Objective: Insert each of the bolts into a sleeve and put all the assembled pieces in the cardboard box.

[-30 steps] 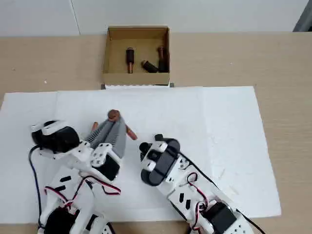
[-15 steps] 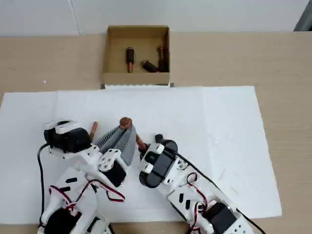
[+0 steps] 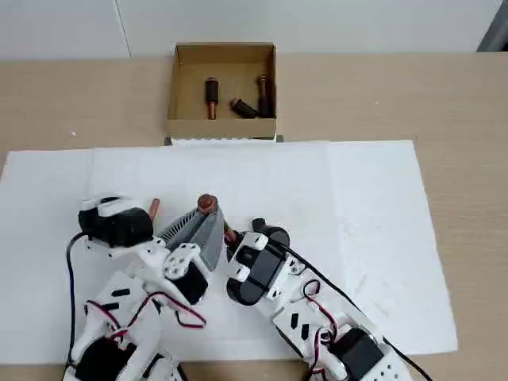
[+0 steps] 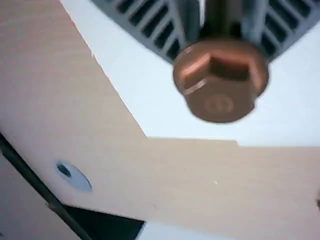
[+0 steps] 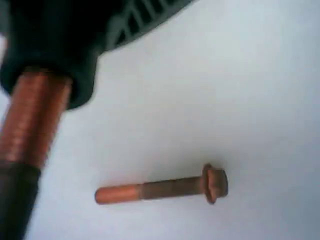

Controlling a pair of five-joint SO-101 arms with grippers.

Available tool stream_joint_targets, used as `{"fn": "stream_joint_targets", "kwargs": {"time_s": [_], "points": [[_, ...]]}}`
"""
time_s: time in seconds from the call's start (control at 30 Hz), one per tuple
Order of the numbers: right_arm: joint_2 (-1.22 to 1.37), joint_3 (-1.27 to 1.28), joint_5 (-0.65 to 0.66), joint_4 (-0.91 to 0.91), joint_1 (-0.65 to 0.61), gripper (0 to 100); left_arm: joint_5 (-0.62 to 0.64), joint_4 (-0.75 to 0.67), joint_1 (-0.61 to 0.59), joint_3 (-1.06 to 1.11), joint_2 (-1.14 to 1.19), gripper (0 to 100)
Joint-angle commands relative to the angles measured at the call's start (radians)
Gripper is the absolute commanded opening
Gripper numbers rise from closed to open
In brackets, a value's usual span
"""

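My left gripper (image 3: pixel 206 216) is shut on a copper bolt (image 3: pixel 207 203), whose hex head (image 4: pixel 220 80) sticks out past the grey ribbed fingers (image 4: pixel 150 20). The bolt's threaded shaft (image 5: pixel 30 125) runs slantwise to a black sleeve (image 5: pixel 12 200), which sits in my shut right gripper (image 3: pixel 242 242); the shaft's end meets the sleeve's mouth. How deep it goes in is hidden. A second bolt (image 5: pixel 160 187) lies loose on the white paper, partly behind the left arm (image 3: pixel 152 209). The cardboard box (image 3: pixel 222 127) stands at the far edge.
In the box lie three assembled bolt-and-sleeve pieces (image 3: pixel 212 95) (image 3: pixel 243 108) (image 3: pixel 264 94). The white paper sheet (image 3: pixel 357 206) covers the near table, with open room on its right half. Both arms crowd the near side.
My left gripper has carried the bolt to the right and slightly nearer, bringing the shaft's tip up to the sleeve. The right arm has barely shifted. The loose bolt still lies partly behind the left arm.
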Motion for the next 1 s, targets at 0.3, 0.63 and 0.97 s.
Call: {"fn": "stream_joint_targets", "kwargs": {"time_s": [0.3,0.63,0.97], "points": [[-0.01,-0.072,0.012,-0.021,0.013,0.3,0.002,0.098,0.08,0.001,0.006,1],[-0.01,-0.074,0.043,-0.021,0.036,0.3,-0.075,0.123,0.035,-0.001,0.005,16],[-0.01,-0.074,0.043,-0.021,0.036,0.3,-0.106,0.115,-0.061,-0.053,0.006,15]]}}
